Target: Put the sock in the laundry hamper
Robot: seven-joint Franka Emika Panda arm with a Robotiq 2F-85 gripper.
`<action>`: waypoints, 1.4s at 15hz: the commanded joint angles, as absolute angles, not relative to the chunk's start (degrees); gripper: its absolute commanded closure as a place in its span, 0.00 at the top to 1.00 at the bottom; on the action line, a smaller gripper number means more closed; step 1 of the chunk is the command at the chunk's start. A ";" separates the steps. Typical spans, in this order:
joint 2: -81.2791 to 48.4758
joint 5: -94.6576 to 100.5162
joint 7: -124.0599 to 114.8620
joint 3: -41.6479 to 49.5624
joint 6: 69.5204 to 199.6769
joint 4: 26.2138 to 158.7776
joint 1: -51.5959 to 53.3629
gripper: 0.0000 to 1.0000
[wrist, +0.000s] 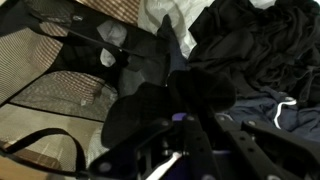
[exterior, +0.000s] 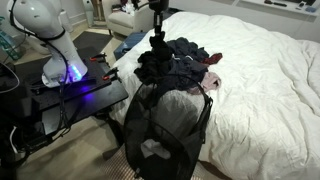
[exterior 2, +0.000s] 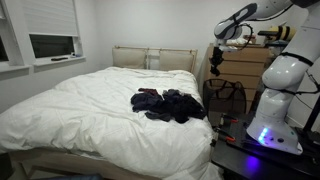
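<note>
The black mesh laundry hamper [exterior: 165,125] stands at the bed's side, with pale clothes inside; it also shows in the other exterior view [exterior 2: 226,96]. My gripper [exterior: 158,38] hangs above the bed's edge, between the hamper and a pile of dark clothes [exterior: 185,60]. It is shut on a black sock [wrist: 150,108] that dangles below the fingers [wrist: 195,125]. In the wrist view the hamper's open mouth [wrist: 60,95] lies left of the sock and the pile [wrist: 255,50] lies to the right. In an exterior view the gripper [exterior 2: 214,58] holds the sock [exterior 2: 214,71] above the hamper's near rim.
The white bed [exterior 2: 90,110] fills most of the scene. The robot base [exterior: 50,45] stands on a black stand [exterior: 70,100] beside the hamper. A wooden dresser [exterior 2: 245,65] stands behind the hamper and a window [exterior 2: 50,40] is on the side wall.
</note>
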State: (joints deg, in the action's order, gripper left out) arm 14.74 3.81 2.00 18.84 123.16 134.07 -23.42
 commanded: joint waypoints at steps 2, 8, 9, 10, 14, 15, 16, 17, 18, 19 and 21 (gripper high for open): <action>14.12 2.90 0.64 23.79 119.69 129.37 -25.51 0.02; 11.65 1.01 -1.74 28.31 126.88 127.98 -27.68 0.02; 10.86 0.71 -2.52 28.72 128.19 127.90 -27.94 0.02; 9.95 0.52 -3.37 29.07 129.96 127.91 -28.20 0.02; 6.82 0.86 -7.16 29.43 139.92 128.80 -29.09 0.02; 6.07 0.92 -8.11 29.40 141.65 128.87 -29.24 0.02; 5.42 0.87 -8.78 29.35 142.84 128.96 -29.30 0.35; 4.97 0.95 -9.15 29.31 143.97 129.13 -29.32 0.36; 4.96 0.95 -9.11 29.23 144.39 129.43 -29.19 0.43; 5.03 1.30 -9.16 29.09 144.67 129.69 -29.09 0.50; 5.42 0.98 -8.37 28.85 143.87 130.04 -28.75 0.65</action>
State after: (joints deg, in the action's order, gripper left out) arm 4.87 1.34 -7.99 29.53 143.64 129.61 -28.76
